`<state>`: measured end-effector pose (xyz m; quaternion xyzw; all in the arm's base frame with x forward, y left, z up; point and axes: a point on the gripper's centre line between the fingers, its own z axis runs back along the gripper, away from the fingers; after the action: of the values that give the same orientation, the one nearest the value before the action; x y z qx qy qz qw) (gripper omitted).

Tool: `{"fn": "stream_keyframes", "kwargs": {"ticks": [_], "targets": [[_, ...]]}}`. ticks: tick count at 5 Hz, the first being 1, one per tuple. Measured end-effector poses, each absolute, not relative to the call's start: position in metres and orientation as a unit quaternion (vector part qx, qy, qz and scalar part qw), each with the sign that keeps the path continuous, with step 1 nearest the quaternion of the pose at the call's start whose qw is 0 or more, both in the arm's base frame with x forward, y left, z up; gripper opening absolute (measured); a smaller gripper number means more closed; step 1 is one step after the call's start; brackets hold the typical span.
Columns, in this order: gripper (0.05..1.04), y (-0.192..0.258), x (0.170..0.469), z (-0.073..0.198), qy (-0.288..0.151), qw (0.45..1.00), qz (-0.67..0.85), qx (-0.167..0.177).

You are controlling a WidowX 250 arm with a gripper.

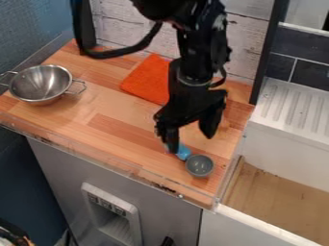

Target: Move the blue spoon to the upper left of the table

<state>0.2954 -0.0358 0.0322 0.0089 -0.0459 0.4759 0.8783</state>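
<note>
- One end effector (191, 143), its two fingers spread apart above the counter (119, 113).
- One blue spoon (183, 152), one metal bowl (42, 85) with two wire handles, and one orange cloth (143, 80).
- The spoon lies just below the end effector in the view, its handle beside and partly behind the left-hand fingertip as seen; whether they touch, I cannot tell.
- Its handle is bright blue, its scoop round, grey and hollow.
- The cloth lies flat, up and left of the end effector; the metal bowl sits well apart, farther left.
- The counter is of wood in light and reddish strips.
- Right of the end effector is a white sink (269, 225) with a ridged drainboard (292, 105).
- Behind it stand pale planks (128, 21) and dark tiles (312, 74).
</note>
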Motion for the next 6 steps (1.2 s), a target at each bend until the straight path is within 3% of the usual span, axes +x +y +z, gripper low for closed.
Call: {"fn": "stream_keyframes", "kwargs": {"ticks": [2, 4, 6], "targets": [[0.943, -0.038, 0.292, 0.007, -0.019, 0.882, 0.471, 0.018], [0.367, -0.038, 0.294, 0.004, -0.033, 0.879, 0.475, 0.008], [0.338, -0.036, 0.292, 0.017, -0.03, 0.881, 0.472, -0.007]]}}
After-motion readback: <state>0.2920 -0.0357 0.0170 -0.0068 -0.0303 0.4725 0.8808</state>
